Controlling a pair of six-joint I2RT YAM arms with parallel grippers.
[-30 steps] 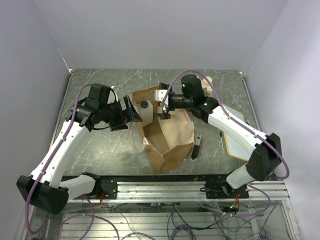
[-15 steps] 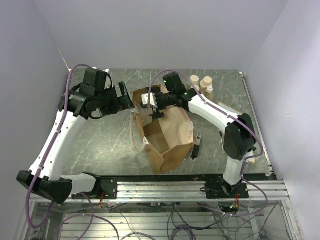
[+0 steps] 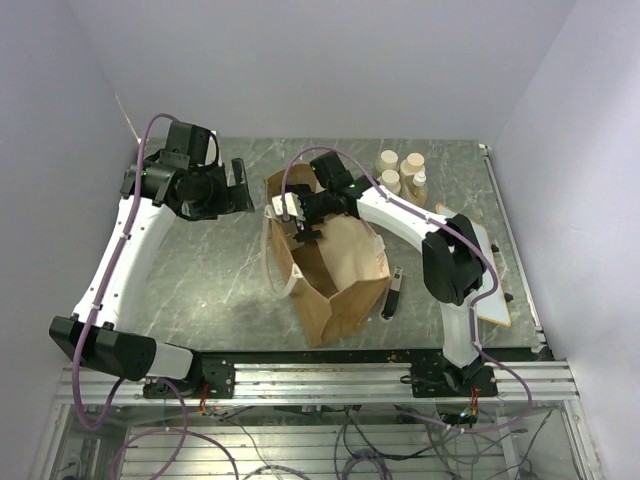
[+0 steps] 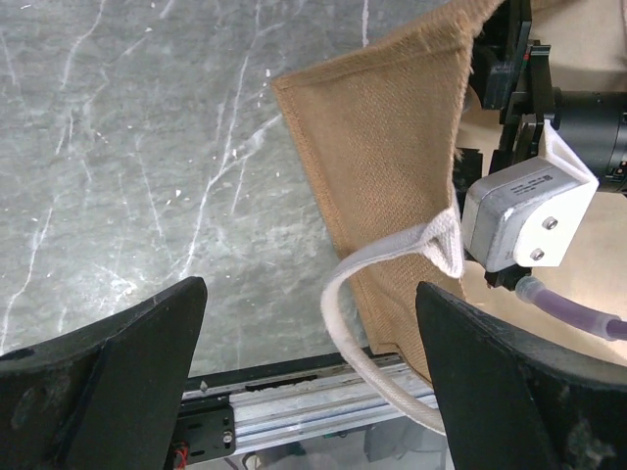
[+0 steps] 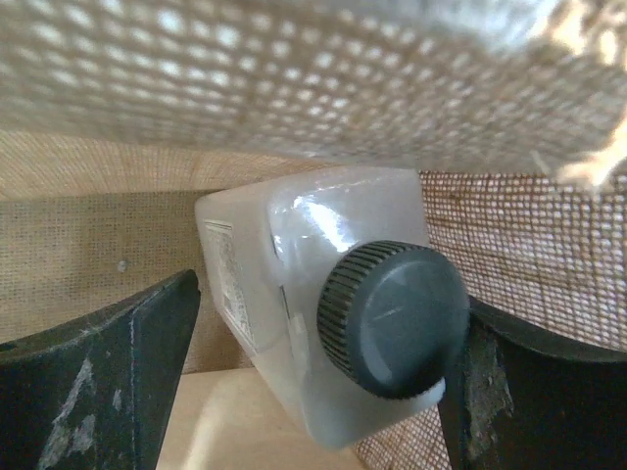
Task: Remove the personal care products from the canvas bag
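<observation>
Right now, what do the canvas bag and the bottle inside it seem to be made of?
The canvas bag looks like coarse matte tan woven fabric: its open weave shows. The bottle seems glossy translucent white plastic, judging by highlights; its cap looks like dark ribbed plastic.

The grey-green marbled tabletop [image 3: 210, 270] carries the canvas bag [image 3: 345, 275] lying at centre frame. Four small bottles [image 3: 412, 165] stand clustered at upper right. A black marker [image 3: 392, 292] lies just right of the bag, and a white board [image 3: 488, 285] with a yellow-orange frame lies further right.
</observation>
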